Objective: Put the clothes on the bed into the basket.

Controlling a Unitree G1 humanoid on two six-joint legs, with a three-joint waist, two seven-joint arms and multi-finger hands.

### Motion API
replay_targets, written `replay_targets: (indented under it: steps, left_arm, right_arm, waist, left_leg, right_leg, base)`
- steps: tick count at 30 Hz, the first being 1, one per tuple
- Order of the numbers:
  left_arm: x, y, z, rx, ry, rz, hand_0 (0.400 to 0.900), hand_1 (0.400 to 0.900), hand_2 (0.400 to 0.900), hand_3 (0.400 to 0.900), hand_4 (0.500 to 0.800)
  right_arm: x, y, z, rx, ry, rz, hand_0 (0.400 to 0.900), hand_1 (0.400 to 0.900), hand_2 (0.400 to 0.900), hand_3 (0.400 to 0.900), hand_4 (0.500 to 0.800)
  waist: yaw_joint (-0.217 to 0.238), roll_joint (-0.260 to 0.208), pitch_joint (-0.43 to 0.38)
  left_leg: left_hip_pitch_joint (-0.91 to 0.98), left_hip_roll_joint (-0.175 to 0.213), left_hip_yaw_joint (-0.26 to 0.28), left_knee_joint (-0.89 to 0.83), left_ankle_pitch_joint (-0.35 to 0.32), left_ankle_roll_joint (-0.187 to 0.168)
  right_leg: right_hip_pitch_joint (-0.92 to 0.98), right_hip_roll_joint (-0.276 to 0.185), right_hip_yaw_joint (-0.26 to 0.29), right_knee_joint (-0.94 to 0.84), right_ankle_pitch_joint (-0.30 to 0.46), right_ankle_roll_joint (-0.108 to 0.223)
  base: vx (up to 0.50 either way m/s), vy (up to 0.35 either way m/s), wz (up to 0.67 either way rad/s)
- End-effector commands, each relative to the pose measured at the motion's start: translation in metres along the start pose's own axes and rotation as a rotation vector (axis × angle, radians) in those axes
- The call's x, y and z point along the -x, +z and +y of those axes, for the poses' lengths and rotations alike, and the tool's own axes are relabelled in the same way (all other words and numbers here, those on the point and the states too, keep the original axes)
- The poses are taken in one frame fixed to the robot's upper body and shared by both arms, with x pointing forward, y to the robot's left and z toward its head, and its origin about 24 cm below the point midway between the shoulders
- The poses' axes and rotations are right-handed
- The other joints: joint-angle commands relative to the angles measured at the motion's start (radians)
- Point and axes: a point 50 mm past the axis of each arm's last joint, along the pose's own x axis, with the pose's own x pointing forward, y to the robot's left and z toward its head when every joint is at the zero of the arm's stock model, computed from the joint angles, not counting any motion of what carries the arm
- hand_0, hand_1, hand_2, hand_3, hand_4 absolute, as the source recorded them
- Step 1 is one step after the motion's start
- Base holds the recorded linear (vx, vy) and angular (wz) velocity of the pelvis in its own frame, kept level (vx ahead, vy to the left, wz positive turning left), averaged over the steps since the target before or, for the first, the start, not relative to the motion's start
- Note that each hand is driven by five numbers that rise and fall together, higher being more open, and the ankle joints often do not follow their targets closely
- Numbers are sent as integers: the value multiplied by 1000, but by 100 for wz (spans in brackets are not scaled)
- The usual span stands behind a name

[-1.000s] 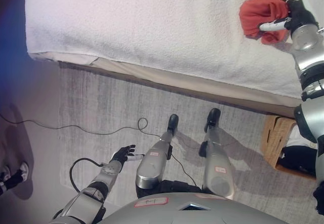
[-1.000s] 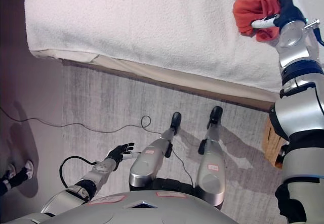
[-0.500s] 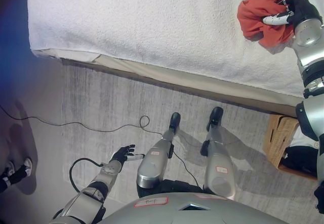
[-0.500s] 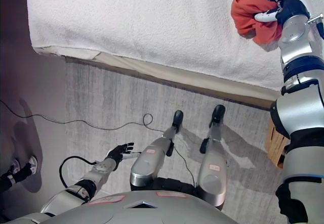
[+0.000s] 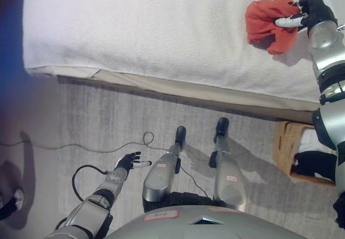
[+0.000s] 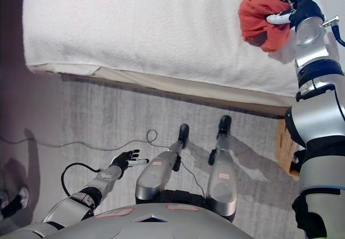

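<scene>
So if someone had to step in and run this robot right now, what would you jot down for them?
Right hand: shut on the red cloth, over the white bed.
Left hand: open, idle, low over the grey rug.
Basket: on the floor at the robot's right, beside the bed, with dark and white clothes already inside.
Left to do: carry the red cloth to the basket and drop it in.

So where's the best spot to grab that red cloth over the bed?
Probably the bunched top of the red cloth, taken from its right side, where the right hand already has fingers curled into it. It hangs crumpled from the right hand over the white bed, so raised folds give more to pinch than flat edges. The left hand hangs idle low down.
</scene>
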Motion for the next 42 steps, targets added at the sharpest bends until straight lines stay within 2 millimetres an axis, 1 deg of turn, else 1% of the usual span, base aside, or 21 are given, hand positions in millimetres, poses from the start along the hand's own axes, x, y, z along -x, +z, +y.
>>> replay_targets:
  steps: [1, 6, 8, 9, 10, 11, 13, 16, 20, 24, 26, 28, 29, 33, 39, 42]
  left_arm:
    - [13, -51, 37, -40, 108, 192, 900, 900, 900, 900, 800]
    - [18, -64, 44, -20, 119, 241, 900, 900, 900, 900, 800]
    - [20, -70, 41, -33, 108, 259, 900, 900, 900, 900, 800]
    - [20, -71, 42, -31, 111, 266, 900, 900, 900, 900, 800]
    - [20, -71, 42, -31, 111, 266, 900, 900, 900, 900, 800]
    - [20, -71, 44, -35, 112, 267, 900, 900, 900, 900, 800]
    - [23, -77, 45, -36, 116, 286, 900, 900, 900, 900, 800]
    - [25, -83, 47, -36, 119, 309, 900, 900, 900, 900, 800]
    - [30, -94, 46, -36, 114, 341, 900, 900, 900, 900, 800]
    - [30, -96, 44, -42, 106, 348, 900, 900, 900, 900, 800]
    - [31, -97, 44, -40, 107, 349, 900, 900, 900, 900, 800]
    - [32, -99, 45, -42, 109, 358, 900, 900, 900, 900, 800]
    - [32, -99, 45, -42, 109, 358, 900, 900, 900, 900, 800]
    - [31, -97, 47, -41, 115, 354, 900, 900, 900, 900, 800]
    - [32, -101, 44, -41, 103, 366, 900, 900, 900, 900, 800]
    - [32, -100, 44, -35, 102, 365, 900, 900, 900, 900, 800]
  right_arm:
    - [-1, 10, -12, 40, -47, -50, 400, 400, 400, 400, 500]
    - [1, -12, -10, 83, -15, 9, 400, 400, 400, 400, 500]
    - [2, -23, -15, 91, -21, 41, 400, 400, 400, 400, 500]
    - [3, -35, -18, 96, -25, 76, 400, 400, 400, 400, 500]
    - [3, -35, -18, 96, -25, 76, 400, 400, 400, 400, 500]
    - [5, -42, -21, 102, -29, 100, 400, 400, 400, 400, 500]
    - [7, -56, -27, 111, -32, 141, 400, 400, 400, 400, 500]
    - [12, -76, -28, 112, -28, 193, 400, 400, 400, 400, 500]
    - [17, -94, -34, 110, -33, 242, 400, 400, 400, 400, 500]
    - [21, -108, -35, 99, -35, 282, 400, 400, 400, 400, 500]
    - [23, -113, -37, 94, -40, 297, 400, 400, 400, 400, 500]
    - [28, -124, -40, 83, -49, 332, 400, 400, 400, 400, 500]
    - [28, -124, -40, 83, -49, 333, 400, 400, 400, 400, 500]
    - [34, -141, -42, 72, -60, 386, 400, 400, 400, 400, 500]
    - [46, -165, -50, 59, -79, 462, 400, 400, 400, 400, 500]
    - [49, -169, -52, 59, -85, 475, 400, 400, 400, 400, 500]
  waist:
    - [-23, -74, -112]
    - [-50, -122, -170]
    - [-62, -132, -197]
    - [-75, -139, -221]
    - [-74, -139, -220]
    - [-81, -141, -231]
    - [-94, -146, -258]
    - [-109, -149, -290]
    - [-129, -147, -316]
    - [-146, -142, -335]
    - [-153, -137, -339]
    - [-164, -126, -345]
    - [-164, -126, -344]
    - [-184, -110, -351]
    - [-199, -90, -361]
    - [-204, -85, -361]
  left_leg:
    - [-8, 13, 54, 59, -94, 11]
    - [77, 22, 118, 75, -144, 24]
    - [105, 26, 138, 76, -158, 27]
    - [133, 28, 154, 76, -169, 29]
    - [135, 28, 155, 75, -169, 29]
    - [150, 31, 164, 71, -172, 30]
    - [177, 32, 187, 64, -181, 34]
    - [208, 31, 215, 57, -188, 38]
    - [247, 29, 255, 47, -198, 45]
    - [266, 25, 284, 44, -204, 51]
    - [271, 23, 293, 45, -206, 54]
    - [281, 19, 302, 42, -209, 59]
    - [281, 19, 302, 42, -208, 59]
    - [291, 12, 309, 41, -213, 63]
    - [298, 10, 308, 37, -213, 62]
    - [299, 11, 310, 34, -210, 62]
  right_leg:
    - [7, -55, 105, 94, -128, 78]
    - [53, -40, 155, 89, -127, 91]
    - [69, -35, 168, 86, -130, 97]
    - [85, -30, 181, 83, -130, 101]
    - [86, -30, 181, 83, -130, 101]
    - [95, -25, 187, 78, -130, 104]
    - [108, -17, 206, 68, -122, 110]
    - [122, -8, 229, 62, -118, 117]
    - [138, 2, 253, 57, -109, 130]
    - [142, 8, 277, 52, -98, 138]
    - [142, 11, 287, 53, -94, 140]
    - [141, 13, 298, 56, -90, 144]
    - [141, 13, 299, 56, -90, 144]
    - [142, 12, 311, 57, -85, 149]
    - [148, 11, 312, 54, -84, 148]
    - [149, 13, 312, 49, -82, 147]
  base:
    - [59, 24, -61]
    - [62, 22, -52]
    - [60, 24, -40]
    - [57, 21, -33]
    - [51, 14, -33]
    - [30, 9, -26]
    - [35, 18, -39]
    - [12, 19, -39]
    - [3, 22, -42]
    - [-23, 17, -32]
    - [-29, 9, -28]
    - [-23, 11, -24]
    - [-19, 7, -18]
    - [-16, 2, -11]
    - [-3, -1, 0]
    - [-3, -3, -1]
